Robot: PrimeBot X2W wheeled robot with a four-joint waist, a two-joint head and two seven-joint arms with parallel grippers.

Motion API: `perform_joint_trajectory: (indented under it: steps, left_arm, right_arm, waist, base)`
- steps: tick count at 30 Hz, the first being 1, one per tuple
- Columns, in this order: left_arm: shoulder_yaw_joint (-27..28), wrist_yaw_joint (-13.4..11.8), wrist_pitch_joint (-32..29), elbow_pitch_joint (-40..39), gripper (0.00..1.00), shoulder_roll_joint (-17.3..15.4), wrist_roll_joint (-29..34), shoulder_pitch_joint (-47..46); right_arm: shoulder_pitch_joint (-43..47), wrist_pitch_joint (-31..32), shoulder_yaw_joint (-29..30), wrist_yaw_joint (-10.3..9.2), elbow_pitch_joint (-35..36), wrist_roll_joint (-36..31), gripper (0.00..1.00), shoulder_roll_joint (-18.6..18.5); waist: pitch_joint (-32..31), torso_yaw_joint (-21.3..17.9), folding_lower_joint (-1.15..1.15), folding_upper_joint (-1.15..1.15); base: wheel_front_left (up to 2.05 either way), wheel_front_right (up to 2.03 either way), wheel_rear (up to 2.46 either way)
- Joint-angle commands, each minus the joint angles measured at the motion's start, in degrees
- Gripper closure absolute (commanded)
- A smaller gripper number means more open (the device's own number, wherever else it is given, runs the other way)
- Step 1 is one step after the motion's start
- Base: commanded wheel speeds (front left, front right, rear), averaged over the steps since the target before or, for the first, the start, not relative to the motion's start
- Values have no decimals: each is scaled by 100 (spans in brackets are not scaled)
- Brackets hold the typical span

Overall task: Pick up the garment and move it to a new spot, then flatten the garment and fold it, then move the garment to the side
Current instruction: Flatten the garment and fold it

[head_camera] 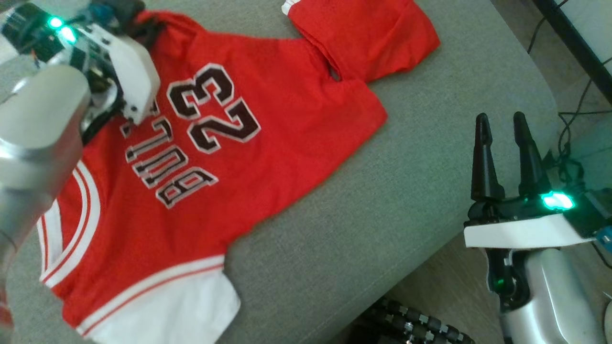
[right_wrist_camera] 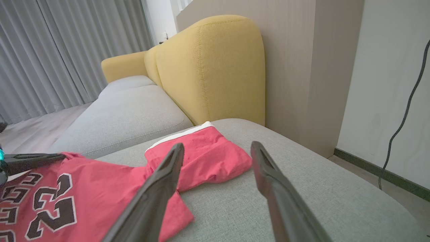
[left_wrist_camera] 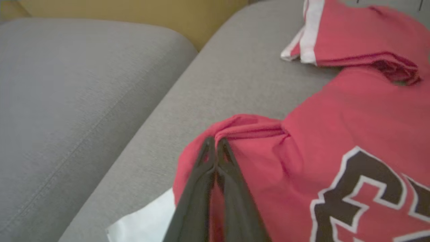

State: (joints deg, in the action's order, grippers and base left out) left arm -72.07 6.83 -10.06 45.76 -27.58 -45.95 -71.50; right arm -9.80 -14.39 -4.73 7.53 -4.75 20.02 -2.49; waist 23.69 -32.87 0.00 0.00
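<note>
Red jersey (head_camera: 248,157) is laid out on the sofa (head_camera: 406,191). Its bunched edge is pinched by the left end effector (left_wrist_camera: 215,144), likely for lifting; right end effector (head_camera: 502,124) is held spread, parked clear.

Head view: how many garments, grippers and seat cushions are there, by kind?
Garments: 1, the red jersey
Grippers: 2, the left gripper shut on the jersey, the right gripper open
Seat cushions: 1, the grey cushion
Total: 4
</note>
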Motion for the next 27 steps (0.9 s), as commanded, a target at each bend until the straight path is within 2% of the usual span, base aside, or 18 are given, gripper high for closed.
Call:
perform_joint_trajectory:
  steps: [1,7,11,13,14,15,20,27]
  left_arm:
    - [320,-96,209,97,100,-11,-23,-461]
    - [389,-176,616,780,100,169,54,-696]
    - [393,-467,888,1175,100,218,200,-871]
    - [427,-512,953,1336,100,288,170,-890]
    - [438,-496,979,1393,22,330,147,-883]
    - [437,-486,966,1467,0,364,130,-870]
    - [380,-475,1117,1670,0,485,181,-860]
    - [550,-387,1800,1690,0,840,-5,-731]
  right_arm:
    - [-31,-61,-109,-4,145,-43,0,-39]
    - [-60,-61,-161,-4,93,-66,0,-39]
    - [-79,-61,-168,-4,56,-75,0,-39]
    - [-92,-61,-149,-4,44,-88,0,-39]
    - [-102,-61,-142,-4,39,-96,0,-39]
    - [-114,-61,-133,-4,34,-107,0,-39]
    - [-175,-61,-85,-4,37,-163,0,-39]
    - [-263,-61,91,-4,84,-431,0,-39]
  waist:
    - [-9,4,0,0]
    - [3,14,0,0]
    - [28,32,0,0]
    - [38,72,0,0]
    - [41,95,0,0]
    - [43,130,0,0]
    - [-10,332,0,0]
    - [-334,1043,0,0]
  base:
    - [0,0,0]
    - [0,0,0]
    - [0,0,0]
    - [0,0,0]
    - [0,0,0]
    - [0,0,0]
    - [0,0,0]
    - [0,0,0]
